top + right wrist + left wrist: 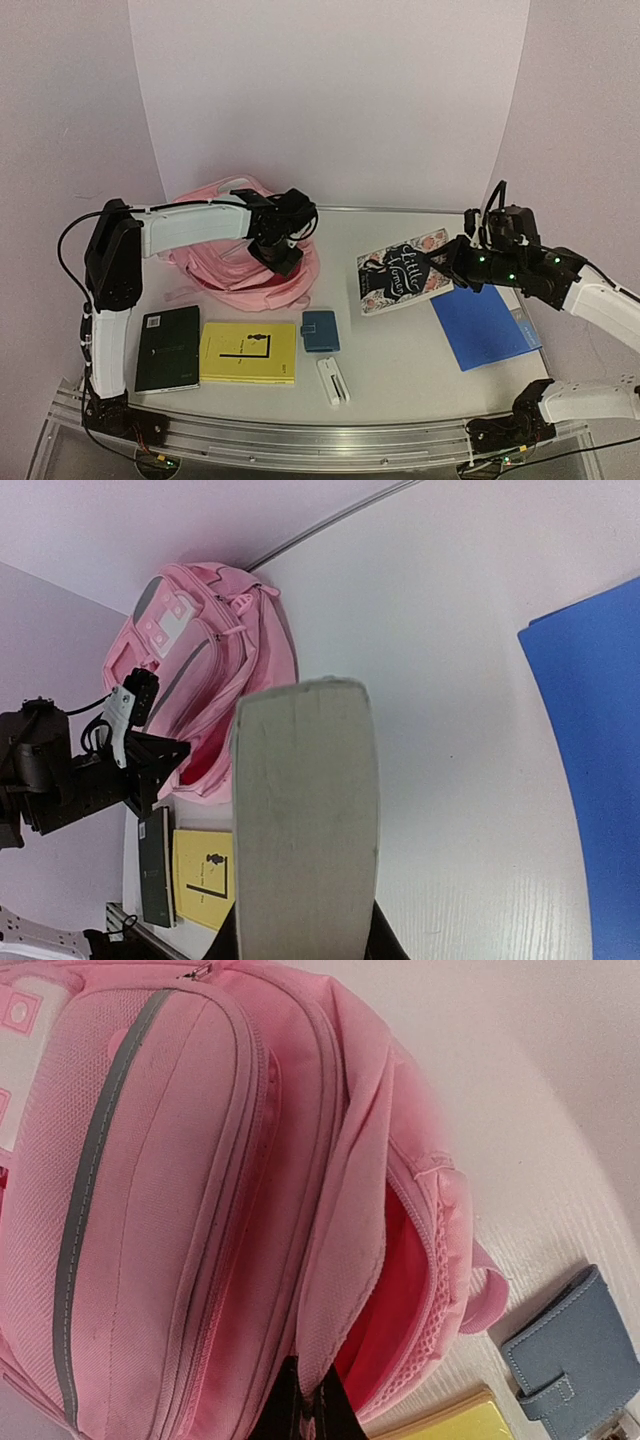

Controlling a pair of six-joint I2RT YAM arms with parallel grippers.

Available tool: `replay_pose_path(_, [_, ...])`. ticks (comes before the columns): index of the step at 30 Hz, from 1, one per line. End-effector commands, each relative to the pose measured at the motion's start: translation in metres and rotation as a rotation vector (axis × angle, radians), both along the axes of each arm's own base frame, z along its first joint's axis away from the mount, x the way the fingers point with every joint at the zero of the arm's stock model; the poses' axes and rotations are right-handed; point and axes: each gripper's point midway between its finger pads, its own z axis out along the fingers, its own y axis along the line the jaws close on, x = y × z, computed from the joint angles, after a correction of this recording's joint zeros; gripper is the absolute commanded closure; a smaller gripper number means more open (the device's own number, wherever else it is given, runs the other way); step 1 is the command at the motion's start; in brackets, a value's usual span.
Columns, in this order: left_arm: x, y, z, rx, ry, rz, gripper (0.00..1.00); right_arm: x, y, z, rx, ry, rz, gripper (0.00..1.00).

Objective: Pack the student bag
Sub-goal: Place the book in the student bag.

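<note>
While the left claw (312, 1410) was pressed together on a fold of fabric at the rim of the student bag (238, 272), the mouth it pulled apart showed only as a narrow red slit (395, 1300). The bag lay slumped at the far left of the table (400, 375). The right claw (453, 263) pinched a patterned book (402, 270) by one edge, well apart from that opening.

The likeliest trouble seemed to be the soft fabric sliding out of the left pinch, which would let the mouth fall shut. The book also looked broad against so slim a gap, so a corner could catch on the rim and shove the limp bag away instead of entering it. Gripped at one edge only, the book might sag or fan open on the way over. Both arms would meet at the opening and could knock together. A blue wallet (320, 330) and a yellow book (248, 352) lay near it and might get swept aside.
</note>
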Motion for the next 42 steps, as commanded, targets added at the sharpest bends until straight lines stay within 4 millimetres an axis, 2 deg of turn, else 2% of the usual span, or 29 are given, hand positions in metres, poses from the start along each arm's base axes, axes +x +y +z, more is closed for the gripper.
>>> replay_pose_path(1, [0.007, -0.026, 0.136, -0.258, -0.204, -0.069, 1.00, 0.013, 0.032, 0.039, 0.264, -0.023, 0.017, 1.00])
replay_pose_path(5, [-0.011, -0.050, 0.185, -0.394, -0.214, -0.190, 1.00, 0.020, 0.051, 0.040, 0.354, 0.012, 0.032, 1.00])
replay_pose_path(7, [-0.018, -0.059, 0.202, -0.455, -0.206, -0.231, 1.00, 0.027, 0.058, 0.038, 0.370, 0.024, 0.032, 1.00])
replay_pose_path(13, [-0.030, -0.077, 0.232, -0.573, -0.178, -0.297, 1.00, 0.052, 0.081, 0.030, 0.401, 0.053, -0.004, 1.00])
replay_pose_path(16, [-0.035, -0.082, 0.239, -0.615, -0.167, -0.319, 1.00, 0.069, 0.087, 0.023, 0.426, 0.053, -0.051, 1.00])
replay_pose_path(20, [-0.039, -0.085, 0.239, -0.642, -0.147, -0.326, 1.00, 0.089, 0.107, 0.040, 0.539, 0.008, -0.051, 1.00])
replay_pose_path(27, [-0.042, -0.090, 0.237, -0.670, -0.118, -0.329, 1.00, 0.130, 0.132, 0.049, 0.689, -0.035, -0.119, 1.00])
replay_pose_path(31, [-0.043, -0.090, 0.245, -0.697, -0.126, -0.321, 1.00, 0.153, 0.159, 0.039, 0.739, -0.039, -0.132, 1.00])
replay_pose_path(34, [-0.043, -0.088, 0.250, -0.716, -0.136, -0.308, 1.00, 0.165, 0.183, 0.041, 0.770, -0.067, -0.125, 1.00])
replay_pose_path(36, [-0.041, -0.086, 0.250, -0.722, -0.139, -0.291, 1.00, 0.174, 0.195, 0.030, 0.769, -0.075, -0.139, 1.00])
replay_pose_path(38, [-0.038, -0.084, 0.249, -0.730, -0.129, -0.273, 1.00, 0.181, 0.205, 0.030, 0.787, -0.102, -0.144, 1.00])
replay_pose_path(42, [-0.034, -0.078, 0.248, -0.749, -0.114, -0.231, 1.00, 0.196, 0.229, 0.014, 0.791, -0.135, -0.147, 1.00])
